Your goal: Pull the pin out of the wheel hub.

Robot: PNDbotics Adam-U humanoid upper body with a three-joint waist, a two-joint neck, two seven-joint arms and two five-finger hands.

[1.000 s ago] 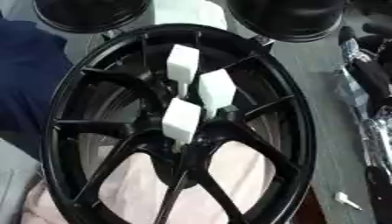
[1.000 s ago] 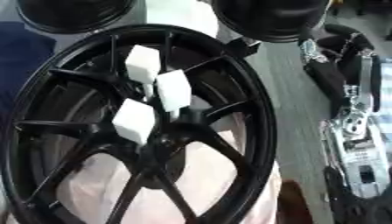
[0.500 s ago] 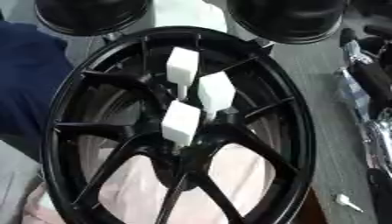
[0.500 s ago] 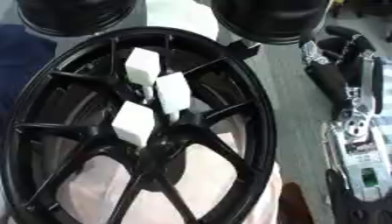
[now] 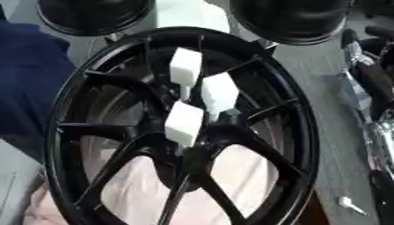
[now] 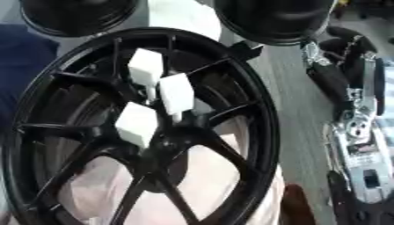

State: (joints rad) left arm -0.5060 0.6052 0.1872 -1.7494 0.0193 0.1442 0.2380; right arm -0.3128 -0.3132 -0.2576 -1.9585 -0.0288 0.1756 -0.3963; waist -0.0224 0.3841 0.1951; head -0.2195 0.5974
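A black spoked wheel hub [image 5: 300, 132] fills most of both views, lying tilted on a pale pink cloth [image 5: 138, 193]. Three white block-headed pins stand in its centre: one at the back [image 5: 184, 66], one to the right [image 5: 219, 92], one at the front [image 5: 184, 123]. No hand touches them. A small white pin [image 5: 350, 205] lies loose on the grey table at the lower right. My right arm [image 6: 358, 132], black and silver, runs down the right edge; its hand [image 6: 366, 184] is in view at the upper right. My left hand does not show.
Two round black objects [image 5: 92, 15] [image 5: 296, 17] stand behind the hub, with a white object [image 5: 192, 13] between them. Dark blue cloth [image 5: 27, 88] lies at the left. A reddish-brown thing [image 6: 296, 206] sits by the rim at the lower right.
The whole picture has shifted slightly, so the camera moved. The three pins stay in the hub and the loose pin stays on the table.
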